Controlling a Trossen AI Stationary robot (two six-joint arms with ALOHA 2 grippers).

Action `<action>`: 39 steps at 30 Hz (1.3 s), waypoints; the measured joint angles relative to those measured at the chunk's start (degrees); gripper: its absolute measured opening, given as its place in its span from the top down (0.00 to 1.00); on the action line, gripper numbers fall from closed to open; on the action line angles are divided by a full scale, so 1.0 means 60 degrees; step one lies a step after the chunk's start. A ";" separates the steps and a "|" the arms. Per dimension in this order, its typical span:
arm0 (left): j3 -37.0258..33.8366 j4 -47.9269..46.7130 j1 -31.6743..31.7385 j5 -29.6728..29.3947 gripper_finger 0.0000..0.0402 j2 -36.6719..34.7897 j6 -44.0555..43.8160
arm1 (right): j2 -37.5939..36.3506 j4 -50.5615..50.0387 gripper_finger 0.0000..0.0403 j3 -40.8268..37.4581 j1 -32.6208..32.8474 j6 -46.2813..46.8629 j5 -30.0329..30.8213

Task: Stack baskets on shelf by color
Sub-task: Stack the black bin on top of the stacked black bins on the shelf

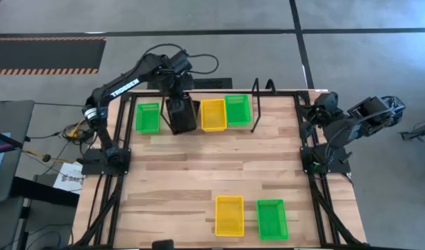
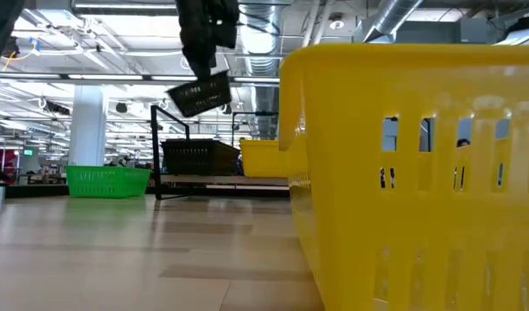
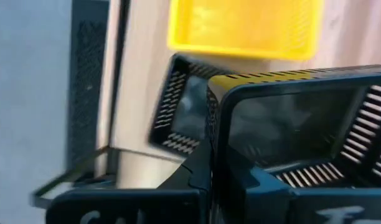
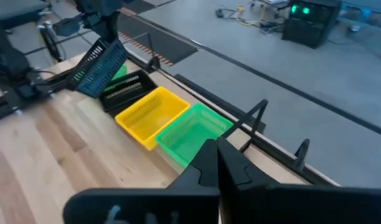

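the near yellow basket [image 2: 420,173] is cut off by the low view's edges. the left pincer [image 1: 176,94] is masked by the lifted black basket [image 1: 182,114]; the basket beneath is largely hidden.

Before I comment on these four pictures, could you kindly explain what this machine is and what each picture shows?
Two dark robot arms work at a wooden table. One picture looks straight down, one looks level across the tabletop, and two come from cameras on the arms' wrists. The left pincer is shut on a black basket, held tilted above another black basket on the shelf. A yellow basket and green basket sit beside it there. The right pincer is shut, empty, waiting at the table's edge.
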 joint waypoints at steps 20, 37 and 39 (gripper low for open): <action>0.0007 0.0677 0.0180 0.0107 1.00 0.0528 0.3310 | 0.1712 0.0074 0.99 0.0000 -0.1761 0.0809 -0.0495; 0.0007 0.0887 0.0227 0.0094 1.00 0.1670 0.4350 | 0.2335 0.1053 0.99 0.0000 -0.1724 0.0805 -0.0758; 0.0007 0.0886 0.0227 -0.0078 1.00 0.1908 0.4507 | 0.2317 0.1068 0.99 0.0000 -0.1728 0.0804 -0.0784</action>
